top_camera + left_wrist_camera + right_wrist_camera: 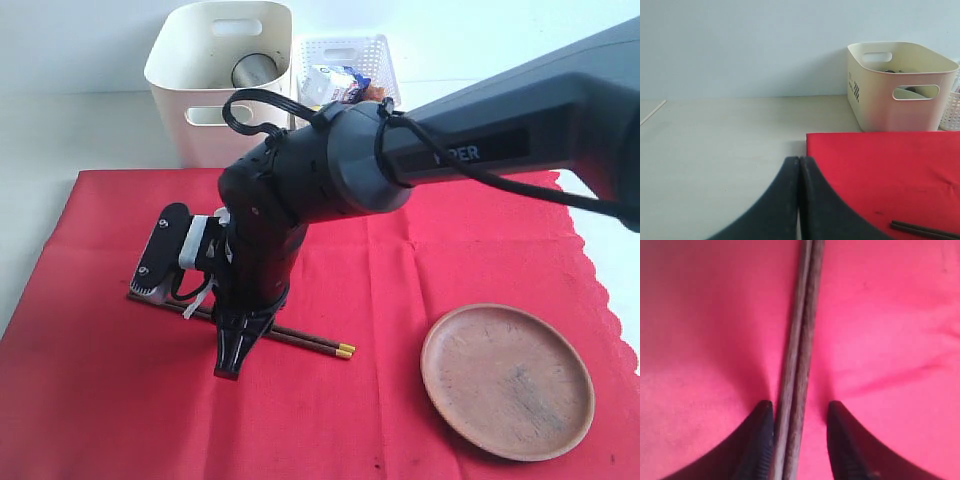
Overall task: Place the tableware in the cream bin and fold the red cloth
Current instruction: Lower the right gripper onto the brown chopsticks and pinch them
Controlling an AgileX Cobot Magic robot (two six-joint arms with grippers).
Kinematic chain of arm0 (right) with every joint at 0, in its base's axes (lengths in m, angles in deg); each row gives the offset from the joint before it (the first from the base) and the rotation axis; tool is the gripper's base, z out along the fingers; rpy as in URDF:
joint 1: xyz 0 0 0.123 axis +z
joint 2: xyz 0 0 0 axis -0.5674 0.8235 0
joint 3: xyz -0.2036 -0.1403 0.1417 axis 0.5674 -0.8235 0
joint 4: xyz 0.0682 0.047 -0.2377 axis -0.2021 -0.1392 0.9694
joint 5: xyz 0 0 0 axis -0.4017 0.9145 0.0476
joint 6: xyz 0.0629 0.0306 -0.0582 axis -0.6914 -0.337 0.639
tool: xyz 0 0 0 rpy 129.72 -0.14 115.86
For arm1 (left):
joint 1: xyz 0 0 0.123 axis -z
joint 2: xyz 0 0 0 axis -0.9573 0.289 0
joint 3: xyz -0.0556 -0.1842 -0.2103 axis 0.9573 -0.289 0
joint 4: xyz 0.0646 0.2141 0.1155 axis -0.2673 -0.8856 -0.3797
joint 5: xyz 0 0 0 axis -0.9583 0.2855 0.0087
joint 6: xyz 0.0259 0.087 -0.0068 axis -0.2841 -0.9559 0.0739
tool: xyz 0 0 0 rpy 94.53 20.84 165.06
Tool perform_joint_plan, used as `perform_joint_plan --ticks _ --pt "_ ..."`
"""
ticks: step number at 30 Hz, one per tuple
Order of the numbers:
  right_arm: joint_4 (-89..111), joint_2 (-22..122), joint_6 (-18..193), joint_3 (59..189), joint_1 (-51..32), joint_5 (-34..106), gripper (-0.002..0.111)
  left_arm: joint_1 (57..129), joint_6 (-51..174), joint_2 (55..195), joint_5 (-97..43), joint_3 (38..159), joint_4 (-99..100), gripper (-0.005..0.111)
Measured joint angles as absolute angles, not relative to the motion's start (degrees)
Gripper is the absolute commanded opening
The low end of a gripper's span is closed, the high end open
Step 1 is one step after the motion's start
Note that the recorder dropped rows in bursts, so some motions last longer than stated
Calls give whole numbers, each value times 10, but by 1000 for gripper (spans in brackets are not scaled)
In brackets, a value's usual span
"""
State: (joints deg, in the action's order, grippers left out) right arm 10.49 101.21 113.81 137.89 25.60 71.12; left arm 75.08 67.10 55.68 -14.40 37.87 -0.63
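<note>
- The right gripper [800, 410] points straight down onto the red cloth [420, 250]. Its jaws are parted and straddle the brown chopsticks [799, 340]. One finger touches the pair and the other stands just clear, so nothing is clamped yet.
- The chopsticks lie side by side toward the cloth's 9 o'clock side, their yellow tips pointing to the middle. Taking both as one bundle seems the aim, which would explain the straddle across them.
- The cream bin [200, 120] waits on the worktop [715, 140] beyond the cloth's far edge, at about 11 o'clock. The steel cup [255, 70] is already inside.
- The white basket [345, 50], just beside the bin at its 3 o'clock, holds snack packets.
- The wooden plate [507, 380] sits flat and bare at the cloth's 4 o'clock corner, not yet binned.
- The left gripper [799, 165] is clenched on nothing, parked over bare worktop just off the cloth's edge, probably to keep clear.
- The cloth lies spread flat. Folding likely comes after the last tableware is gone.
</note>
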Motion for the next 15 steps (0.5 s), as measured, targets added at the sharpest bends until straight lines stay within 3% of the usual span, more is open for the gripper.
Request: perform_joint_plan --ticks 4,9,15 --pt "105 1015 1138 1381 256 719 26 751 671 557 -144 379 -6 0" --pt "99 1015 1138 1381 258 727 1 751 671 557 -144 379 -6 0" --pt "99 1016 1138 1385 260 734 0 751 671 557 -144 379 -6 0"
